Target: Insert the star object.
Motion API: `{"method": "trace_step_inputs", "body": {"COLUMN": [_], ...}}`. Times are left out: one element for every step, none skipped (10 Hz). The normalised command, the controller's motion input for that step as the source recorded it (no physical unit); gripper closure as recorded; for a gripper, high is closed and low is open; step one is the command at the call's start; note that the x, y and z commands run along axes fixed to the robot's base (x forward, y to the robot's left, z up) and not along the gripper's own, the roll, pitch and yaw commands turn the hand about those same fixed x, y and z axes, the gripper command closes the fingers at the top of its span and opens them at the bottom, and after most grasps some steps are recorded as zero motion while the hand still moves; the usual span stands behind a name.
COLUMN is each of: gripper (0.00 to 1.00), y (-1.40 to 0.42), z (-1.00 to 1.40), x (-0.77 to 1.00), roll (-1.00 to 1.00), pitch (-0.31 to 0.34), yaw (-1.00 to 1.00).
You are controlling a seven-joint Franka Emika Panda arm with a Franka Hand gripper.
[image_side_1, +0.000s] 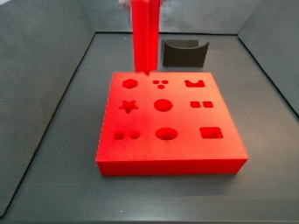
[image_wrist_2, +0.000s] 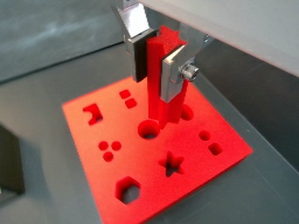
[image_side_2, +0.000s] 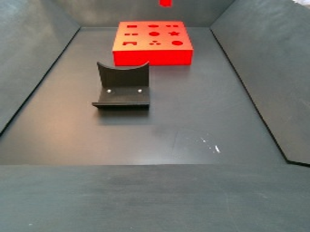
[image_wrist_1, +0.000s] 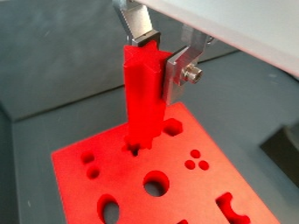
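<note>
A flat red block (image_side_1: 170,127) with shaped holes, among them a star hole (image_side_1: 128,107), lies on the dark floor (image_side_2: 182,127). A small dark grey curved holder (image_side_2: 121,86) sits apart from the block, near it.

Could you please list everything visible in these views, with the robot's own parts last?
Star object: one, bright red, upright between the gripper fingers, lower end well above the red block's top.
Red block: one, red, flat with shaped holes including a star hole, on the dark floor.
Holder: one, dark grey, curved, on the floor apart from the block.
Floor: one, dark grey, walled.
Gripper: one, silver fingers with dark pads, above the block, shut on the star object.
</note>
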Motion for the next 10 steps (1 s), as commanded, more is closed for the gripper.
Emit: {"method": "trace_step_inputs", "body": {"gripper": [1.00, 1.00, 1.00, 1.00, 1.00, 1.00, 1.00, 1.00, 1.00, 1.00], "y": [-0.17, -0.02, 0.00, 0.00, 0.00, 0.00, 0.26, 0.26, 0.00, -0.03], "z": [-0.72, -0.61, -0.61, -0.40, 0.00, -0.24, -0.52, -0.43, -0.25, -0.25], "x": [-0.05, 0.00, 0.00, 0.00, 0.00, 0.02, -0.29, -0.48, -0.30, -0.20], "roll": [0.15, 0.04, 0.08, 0.03, 0.01, 0.00, 0.00, -0.08, 0.02, 0.05], "pitch": [-0.164, -0.080, -0.054, -0.046, 0.000, 0.000, -0.074, -0.106, -0.049, -0.041], "yaw": [0.83, 0.28, 0.00, 0.00, 0.00, -0.04, -0.02, -0.03, -0.10, -0.18]}}
